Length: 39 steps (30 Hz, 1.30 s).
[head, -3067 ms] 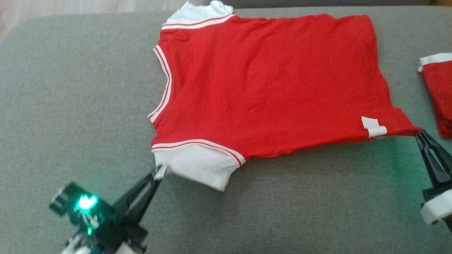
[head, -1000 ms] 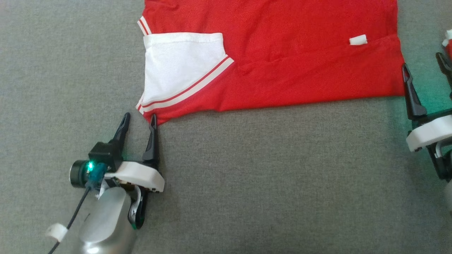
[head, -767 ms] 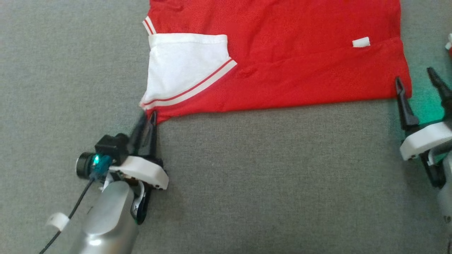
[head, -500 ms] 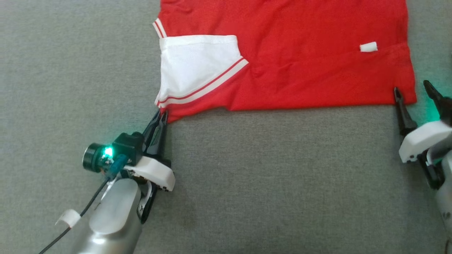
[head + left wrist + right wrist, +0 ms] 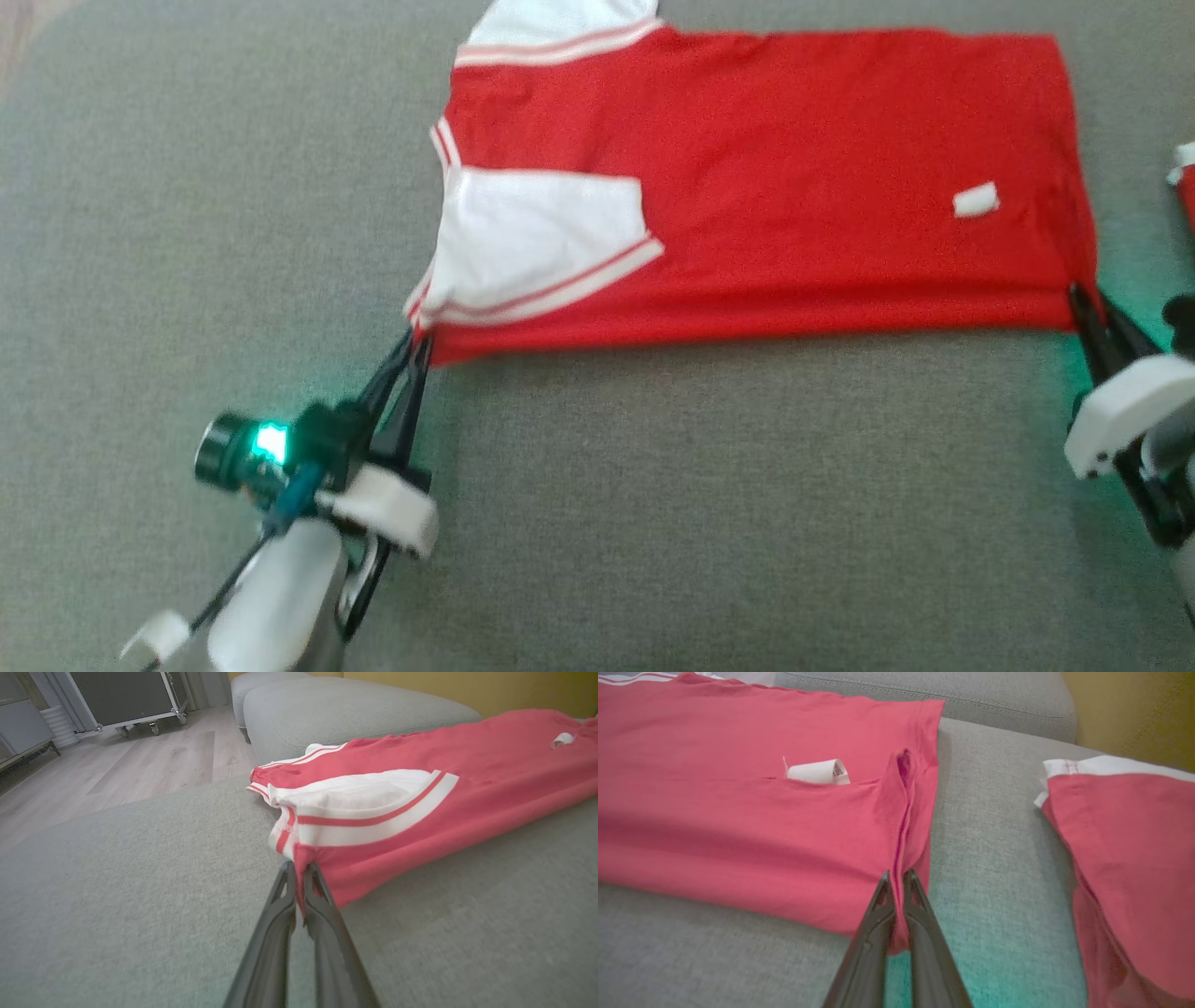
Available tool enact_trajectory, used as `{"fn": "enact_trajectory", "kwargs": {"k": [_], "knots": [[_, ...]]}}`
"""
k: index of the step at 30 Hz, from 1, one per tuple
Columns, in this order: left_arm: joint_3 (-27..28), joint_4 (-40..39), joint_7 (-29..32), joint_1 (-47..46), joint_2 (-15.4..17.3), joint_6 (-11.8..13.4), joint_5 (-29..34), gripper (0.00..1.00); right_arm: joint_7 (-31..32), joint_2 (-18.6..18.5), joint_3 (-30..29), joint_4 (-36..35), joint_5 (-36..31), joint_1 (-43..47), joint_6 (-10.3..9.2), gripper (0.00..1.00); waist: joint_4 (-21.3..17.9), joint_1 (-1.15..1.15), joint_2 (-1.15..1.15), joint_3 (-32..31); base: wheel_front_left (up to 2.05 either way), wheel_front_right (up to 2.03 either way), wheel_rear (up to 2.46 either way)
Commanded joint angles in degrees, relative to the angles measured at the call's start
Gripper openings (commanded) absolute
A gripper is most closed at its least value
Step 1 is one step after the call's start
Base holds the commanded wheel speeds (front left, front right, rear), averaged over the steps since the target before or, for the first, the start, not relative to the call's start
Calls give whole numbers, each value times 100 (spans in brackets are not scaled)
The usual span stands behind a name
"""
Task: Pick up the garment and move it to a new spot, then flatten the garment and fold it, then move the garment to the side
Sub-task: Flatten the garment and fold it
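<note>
Red garment (image 5: pixel 794 187), white sleeve (image 5: pixel 541 233) folded flat, on grey woven cushion (image 5: pixel 653 513): left gripper (image 5: pixel 417 341) and right gripper (image 5: pixel 1088 303), open a second ago, now pinch its near corners.

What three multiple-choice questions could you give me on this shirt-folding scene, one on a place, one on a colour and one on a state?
1. Where does the left gripper hold the red T-shirt?
A. at the far sleeve
B. at the near edge's corner, beside the folded-in sleeve
C. at the middle of the hem

2. What colour is that folded-in sleeve?
A. white with a red stripe
B. plain blue
C. black

3. How does the right gripper stand?
A. wide open above the shirt
B. shut on nothing
C. shut on the shirt's near hem corner

Answers:
1 B: the left wrist view shows its fingers pinching red cloth just below the sleeve.
2 A: the sleeve lies white with a red band on the red body.
3 C: the right wrist view shows red cloth clamped between its closed fingers.
</note>
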Motion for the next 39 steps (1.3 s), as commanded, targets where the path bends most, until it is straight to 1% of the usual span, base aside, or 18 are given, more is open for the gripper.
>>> {"fn": "enact_trajectory", "kwargs": {"k": [1, 5, 9, 16, 18, 19, 20, 21, 22, 23, 24, 25, 29, 33, 37, 39], "knots": [[180, -251, -55, 131, 296, 55, 40, 0, 58, -259, 84, -279, 164, 259, 37, 0, -50, 0, 0, -158, 0, 0, 0], [132, -562, -39, 581, 443, 77, 31, 0, 185, -426, 139, -684, 501, 733, 37, 0, -72, 0, 0, -355, 0, 0, 0], [51, -996, 97, 1120, 583, 142, 29, 0, 343, -565, 40, -1110, 673, 1375, 37, 0, -67, 0, 0, -533, 0, 0, 0], [-110, -1860, 471, 2097, 802, 265, -16, 0, 499, -585, -475, -1883, 694, 2579, 37, 0, -70, 0, 0, -706, 0, 0, 0], [-120, -1978, 524, 2204, 830, 281, -32, 0, 536, -567, -553, -2015, 667, 2715, 37, 0, -78, 0, 0, -714, 0, 0, 0], [-119, -2084, 569, 2291, 855, 304, -49, 0, 579, -540, -627, -2142, 634, 2829, 37, 2, -87, 0, 0, -719, 0, 0, 0], [-113, -2162, 602, 2357, 880, 327, -61, 0, 632, -494, -695, -2258, 616, 2925, 37, 17, -100, 0, 0, -730, 0, 0, 0], [-110, -2213, 636, 2401, 903, 345, -67, 0, 687, -451, -746, -2360, 590, 2999, 37, 38, -114, 0, 0, -741, 0, 0, 0], [-112, -2243, 665, 2419, 920, 360, -65, 0, 744, -407, -791, -2453, 555, 3057, 37, 80, -124, 0, 0, -751, 0, 0, 0], [-119, -2255, 689, 2423, 928, 370, -62, 0, 807, -365, -826, -2542, 516, 3104, 37, 100, -133, 0, 0, -759, 0, 0, 0], [-127, -2246, 745, 2427, 922, 365, -86, 15, 874, -330, -848, -2631, 476, 3140, 37, 100, -141, 0, 0, -766, 0, 0, 0], [-138, -2234, 799, 2408, 922, 371, -86, 100, 920, -296, -879, -2732, 451, 3162, 37, 100, -146, 0, 0, -771, 0, 0, 0], [-207, -2301, 963, 2208, 920, 322, -57, 100, 989, -224, -1092, -3123, 351, 3214, 37, 100, -180, 0, 0, -758, 0, 0, 0], [-79, -2591, 1106, 1753, 1028, 237, -98, 100, 981, -215, -1315, -3439, 192, 3160, 37, 100, -266, 0, 0, -603, 0, 0, 0], [28, -2842, 1424, 741, 1203, -76, -95, 100, 994, -200, -1383, -3644, 94, 3001, 37, 100, -367, 0, 0, -335, 0, 0, 0], [59, -2796, 1660, 119, 1213, -253, -210, 100, 997, -196, -1346, -3702, 51, 2883, 37, 100, -444, 0, 0, -194, 0, 0, 0]]}}
